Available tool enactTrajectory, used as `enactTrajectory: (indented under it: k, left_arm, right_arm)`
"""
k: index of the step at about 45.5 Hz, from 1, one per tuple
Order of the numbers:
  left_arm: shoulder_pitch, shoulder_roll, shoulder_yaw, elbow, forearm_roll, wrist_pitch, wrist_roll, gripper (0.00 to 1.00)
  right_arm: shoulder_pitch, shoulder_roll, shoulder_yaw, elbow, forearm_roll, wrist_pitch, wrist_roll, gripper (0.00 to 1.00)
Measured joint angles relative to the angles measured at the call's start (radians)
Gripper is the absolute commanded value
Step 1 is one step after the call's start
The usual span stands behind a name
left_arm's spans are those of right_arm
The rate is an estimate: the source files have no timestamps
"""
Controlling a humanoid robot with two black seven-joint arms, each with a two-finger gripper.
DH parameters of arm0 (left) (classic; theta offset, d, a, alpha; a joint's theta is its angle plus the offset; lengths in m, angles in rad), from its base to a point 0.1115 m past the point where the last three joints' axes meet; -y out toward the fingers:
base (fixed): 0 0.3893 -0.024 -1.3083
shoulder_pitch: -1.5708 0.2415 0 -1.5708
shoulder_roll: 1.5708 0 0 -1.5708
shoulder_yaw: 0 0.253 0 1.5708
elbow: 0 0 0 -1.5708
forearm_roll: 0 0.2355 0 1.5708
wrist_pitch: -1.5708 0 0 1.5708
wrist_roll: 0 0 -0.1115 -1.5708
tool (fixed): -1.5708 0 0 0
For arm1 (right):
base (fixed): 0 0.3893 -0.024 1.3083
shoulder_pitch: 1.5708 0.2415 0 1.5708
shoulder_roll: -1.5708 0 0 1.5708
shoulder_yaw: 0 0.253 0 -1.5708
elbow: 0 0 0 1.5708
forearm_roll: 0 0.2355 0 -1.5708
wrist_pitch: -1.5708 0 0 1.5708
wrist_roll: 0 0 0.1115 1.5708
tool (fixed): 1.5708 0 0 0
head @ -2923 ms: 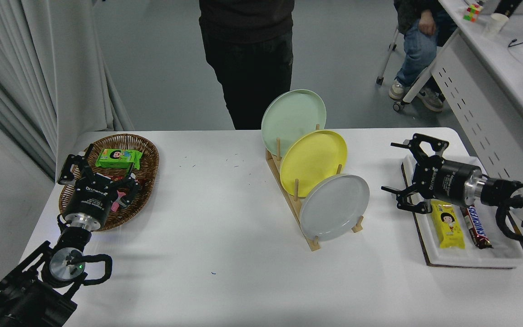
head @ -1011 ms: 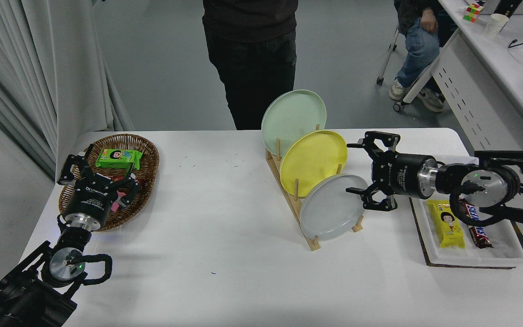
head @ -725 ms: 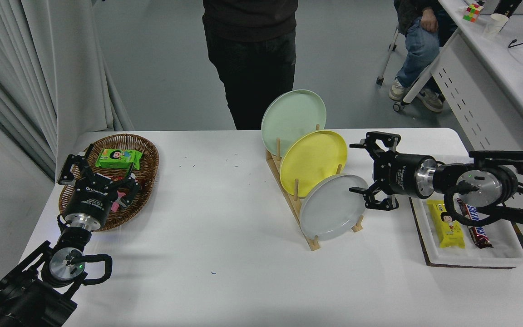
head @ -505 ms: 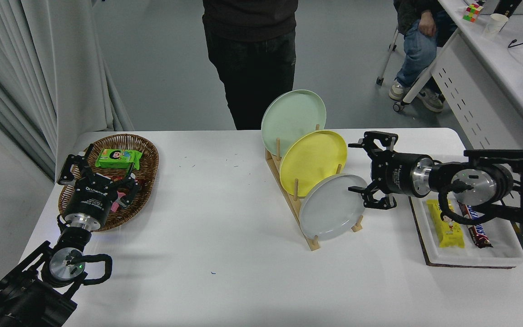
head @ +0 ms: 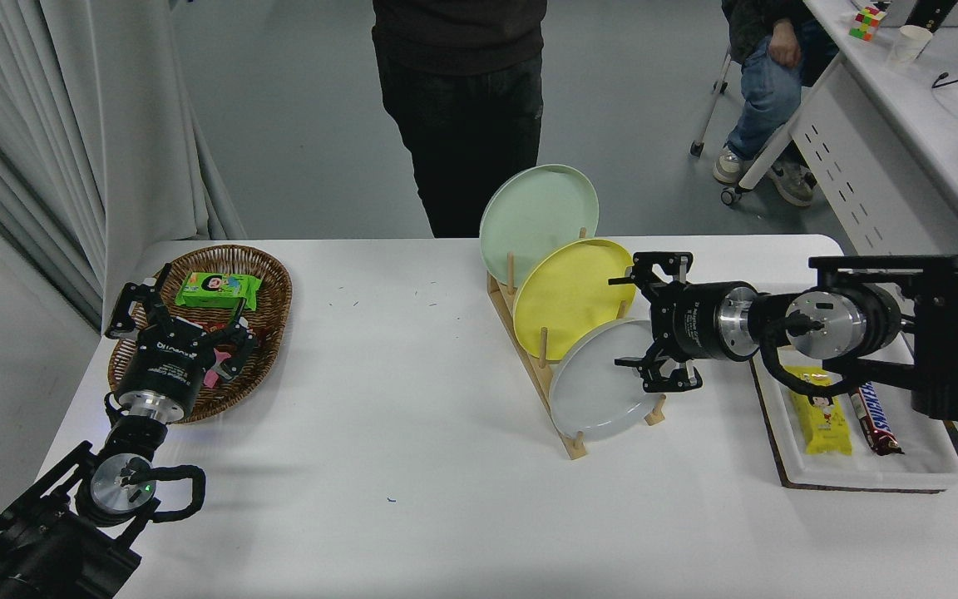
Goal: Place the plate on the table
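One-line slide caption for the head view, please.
Open right gripper reaches the grey plate standing in the wooden rack; left gripper parked over wicker basket.

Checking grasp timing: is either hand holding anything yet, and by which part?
Nothing is held. The right hand is open at the grey plate's upper right rim; the left hand is parked.

The plate [head: 591, 391] is round, plain light grey with a shallow raised rim. It stands on edge, leaning back in the nearest slot of a wooden rack [head: 566, 437]. The rack sits right of centre on the white worktop [head: 412, 466].
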Motion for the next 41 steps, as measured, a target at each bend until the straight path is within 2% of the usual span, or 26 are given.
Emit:
enactTrajectory:
  k: [14, 24, 41]
  left_arm:
    - [0.000, 0.000, 0.000, 0.000, 0.000, 0.000, 0.000, 0.98]
    - [0.000, 0.000, 0.000, 0.000, 0.000, 0.000, 0.000, 0.98]
    - [0.000, 0.000, 0.000, 0.000, 0.000, 0.000, 0.000, 0.98]
  right_arm:
    - [0.022, 0.029, 0.005, 0.000, 0.012, -0.058, -0.080, 1.00]
    - [0.026, 0.055, 0.032, -0.006, 0.015, -0.121, -0.098, 1.00]
    - [0.025, 0.068, 0.058, -0.039, 0.010, -0.147, -0.106, 1.00]
